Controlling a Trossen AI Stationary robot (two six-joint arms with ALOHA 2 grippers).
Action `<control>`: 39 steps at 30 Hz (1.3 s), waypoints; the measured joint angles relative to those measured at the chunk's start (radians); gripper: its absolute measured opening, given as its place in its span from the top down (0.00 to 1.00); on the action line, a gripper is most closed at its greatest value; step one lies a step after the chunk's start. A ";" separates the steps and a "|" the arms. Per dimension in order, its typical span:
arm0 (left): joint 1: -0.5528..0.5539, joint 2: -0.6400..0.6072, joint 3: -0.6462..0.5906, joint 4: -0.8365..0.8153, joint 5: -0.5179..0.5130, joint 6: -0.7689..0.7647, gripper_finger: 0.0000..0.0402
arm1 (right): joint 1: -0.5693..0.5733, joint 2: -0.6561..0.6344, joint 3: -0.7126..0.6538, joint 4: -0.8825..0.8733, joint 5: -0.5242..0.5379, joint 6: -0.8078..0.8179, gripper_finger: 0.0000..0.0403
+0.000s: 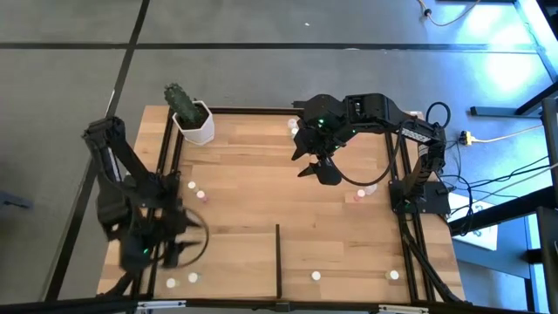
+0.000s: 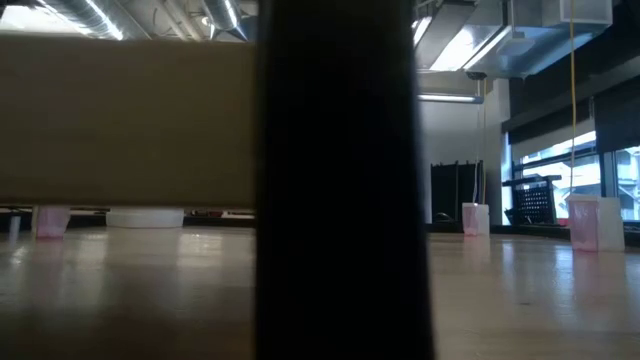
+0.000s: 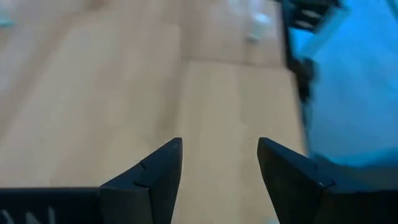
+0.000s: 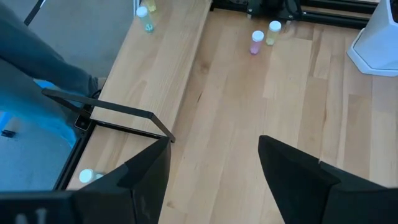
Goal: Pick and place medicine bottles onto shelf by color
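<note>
Left claw: my left gripper (image 3: pixel 219 163) hangs over the desk's near-left corner, fingers spread and holding nothing, bare wood showing between them.

Right claw: the right gripper (image 4: pixel 214 163) hovers above the far middle of the desk, also spread and empty. I judge it is between picks and looking for a bottle.

Bottles, left side: a pink bottle (image 4: pixel 256 42) and a pale-green bottle (image 4: pixel 273 32) stand just beside each other near the left edge, with the left arm's base close behind them.

Bottles, near edge: one white-capped bottle (image 1: pixel 316 276) and another (image 1: pixel 394 276) stand on the shelf (image 1: pixel 349 253) toward the near-right corner; two more sit at the near-left corner by the left arm. I cannot tell their tints from above.

Bottles, right side: a pink one (image 1: pixel 357 197) stands close to the right edge, just on the near side of the right arm's cable.

Why so placed: I judge the bottles on the near strip are sorted and the rest are waiting.

In the way: the black divider (image 1: pixel 278 259) stands upright at the middle of the near edge and blocks a band in the middle of the low view. The cactus pot (image 1: pixel 195 122) sits in the far-left corner, well apart from both claws.
</note>
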 joint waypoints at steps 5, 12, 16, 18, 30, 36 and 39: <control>0.200 -0.036 0.000 -0.056 0.039 -0.073 0.50 | 0.000 0.000 0.000 0.000 0.000 0.000 0.39; 0.474 -0.043 0.000 -0.050 0.167 -0.174 0.50 | 0.000 0.000 0.000 0.000 0.000 0.000 0.39; 0.590 -0.042 0.000 -0.050 0.224 -0.182 0.50 | 0.000 0.000 0.000 0.006 0.000 0.007 0.39; 0.640 -0.042 0.000 -0.050 0.235 -0.181 0.50 | 0.000 0.000 0.000 0.009 0.000 0.060 0.39; 0.853 -0.042 0.000 -0.050 0.309 0.043 0.50 | -0.001 0.000 -0.003 0.013 0.230 0.367 0.39; 0.944 -0.042 0.000 -0.050 0.437 0.154 0.50 | -0.033 0.000 -0.069 -0.036 0.234 0.368 0.39; 0.983 -0.042 0.000 -0.050 0.452 0.167 0.50 | -0.045 0.002 -0.100 -0.104 0.235 0.313 0.39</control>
